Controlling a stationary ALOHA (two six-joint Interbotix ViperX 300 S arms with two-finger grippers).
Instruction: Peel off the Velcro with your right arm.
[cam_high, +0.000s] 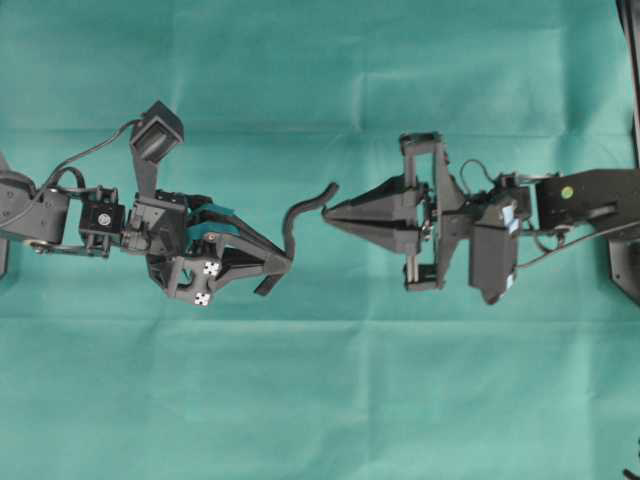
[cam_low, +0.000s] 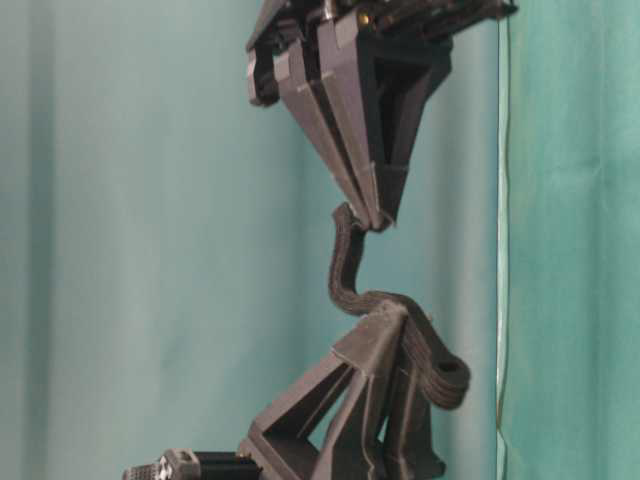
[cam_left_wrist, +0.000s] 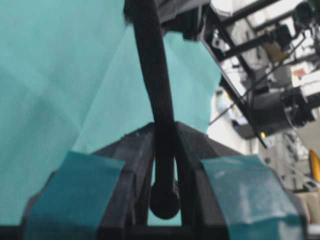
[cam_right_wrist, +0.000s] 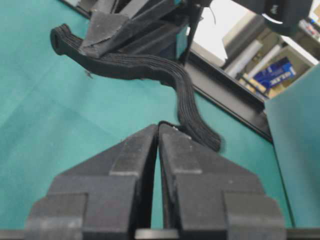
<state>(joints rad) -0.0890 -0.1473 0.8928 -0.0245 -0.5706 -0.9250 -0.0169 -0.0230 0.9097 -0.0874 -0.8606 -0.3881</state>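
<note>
Overhead view: your right gripper (cam_high: 330, 212) pinches the limp Velcro (cam_high: 296, 225) at its free end; left gripper (cam_high: 280, 265) clamps the knob end.

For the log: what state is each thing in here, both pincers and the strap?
Left pincer: shut on the Velcro, knob end showing between its teal-taped fingers.
Right pincer: shut, tips pinching the Velcro near its other end.
Velcro: off the green cloth, bent in an S between the two pincers.
</note>
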